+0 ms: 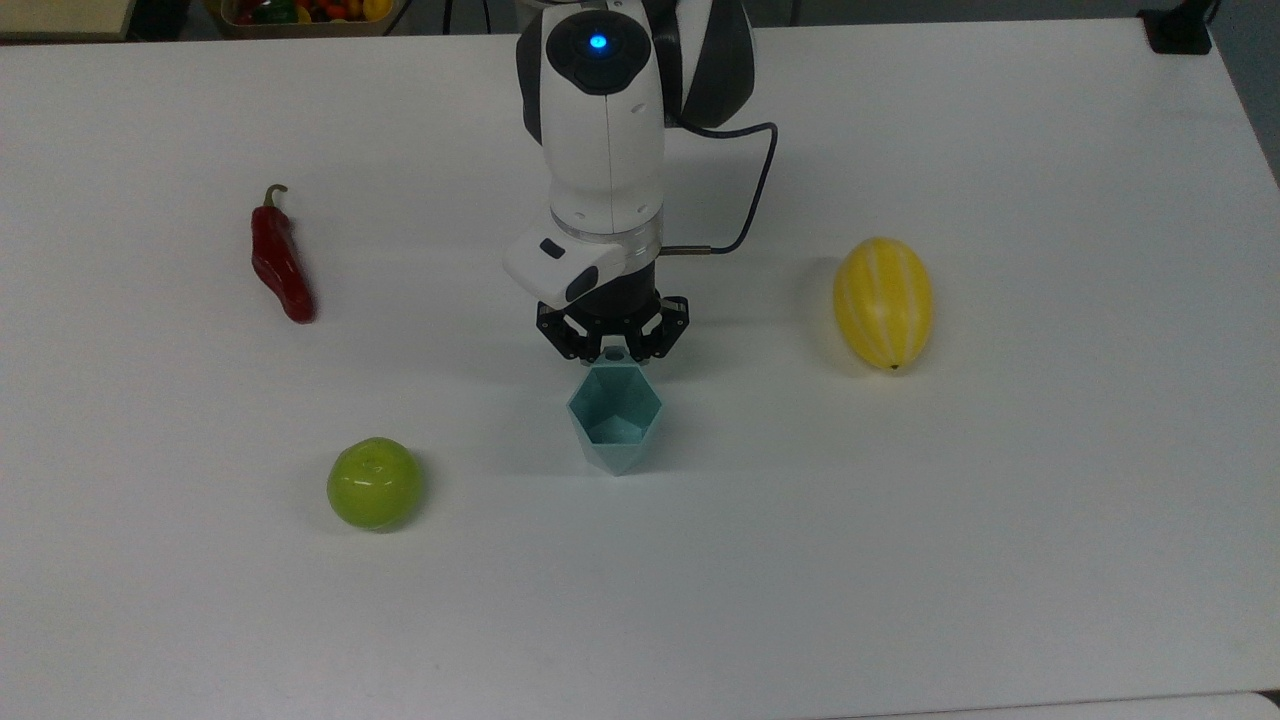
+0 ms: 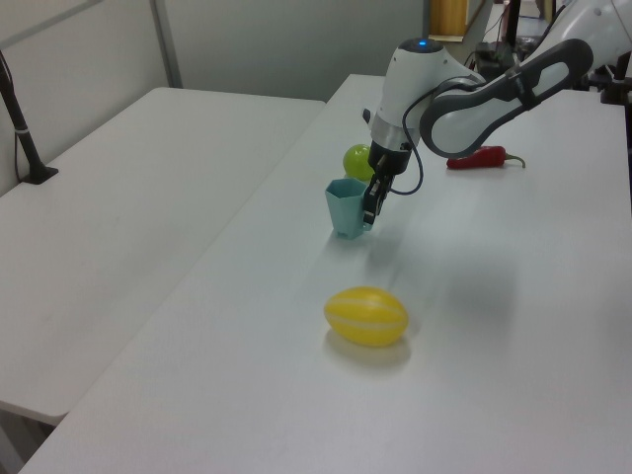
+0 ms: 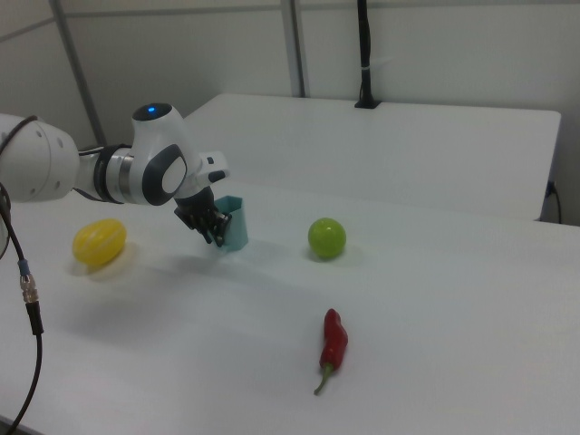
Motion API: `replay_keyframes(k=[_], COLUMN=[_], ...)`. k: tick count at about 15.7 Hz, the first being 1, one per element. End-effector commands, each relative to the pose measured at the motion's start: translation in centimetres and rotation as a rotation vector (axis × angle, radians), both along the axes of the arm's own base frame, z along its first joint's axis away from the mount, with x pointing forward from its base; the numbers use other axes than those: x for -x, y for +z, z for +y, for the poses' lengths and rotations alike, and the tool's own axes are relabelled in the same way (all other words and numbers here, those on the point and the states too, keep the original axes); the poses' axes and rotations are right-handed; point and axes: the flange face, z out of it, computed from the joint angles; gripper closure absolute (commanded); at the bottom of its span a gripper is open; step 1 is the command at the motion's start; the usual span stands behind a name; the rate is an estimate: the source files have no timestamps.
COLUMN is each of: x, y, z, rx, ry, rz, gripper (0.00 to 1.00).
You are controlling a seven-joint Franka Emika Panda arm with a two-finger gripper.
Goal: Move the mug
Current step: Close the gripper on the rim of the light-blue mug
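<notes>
Now, in the top view, my fingers are closing on the mug's small tab handle, at the far side of its hexagonal rim. The mug stands upright near the middle of the white tabletop, between a green apple toward the top view's lower left and a yellow melon on the top view's right; a red chili lies well apart on the top view's left. In the left view, the mug sits just in front of the apple, with the melon nearer the camera. In the right view, the mug stands between the melon and the apple, the chili nearer the camera.
</notes>
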Motion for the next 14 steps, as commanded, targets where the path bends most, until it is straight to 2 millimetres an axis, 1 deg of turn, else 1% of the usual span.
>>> replay_keyframes(k=[1, 2, 6, 8, 10, 11, 12, 14], x=[0.2, 0.3, 0.2, 0.2, 0.4, 0.6, 0.9, 1.7], y=[0.0, -0.1, 0.2, 1.1, 3.2, 4.4, 5.8, 8.7], z=[0.1, 0.1, -0.1, -0.3, -0.5, -1.0, -1.5, -1.7], rx=[0.015, 0.015, 0.015, 0.014, 0.005, 0.004, 0.005, 0.004], ry=[-0.003, -0.005, -0.008, -0.013, -0.023, -0.033, -0.042, -0.046], rz=[-0.02, -0.017, -0.021, -0.027, -0.046, -0.045, -0.039, -0.044], gripper=[0.96, 1.0, 1.0, 1.0, 1.0, 1.0, 1.0, 1.0])
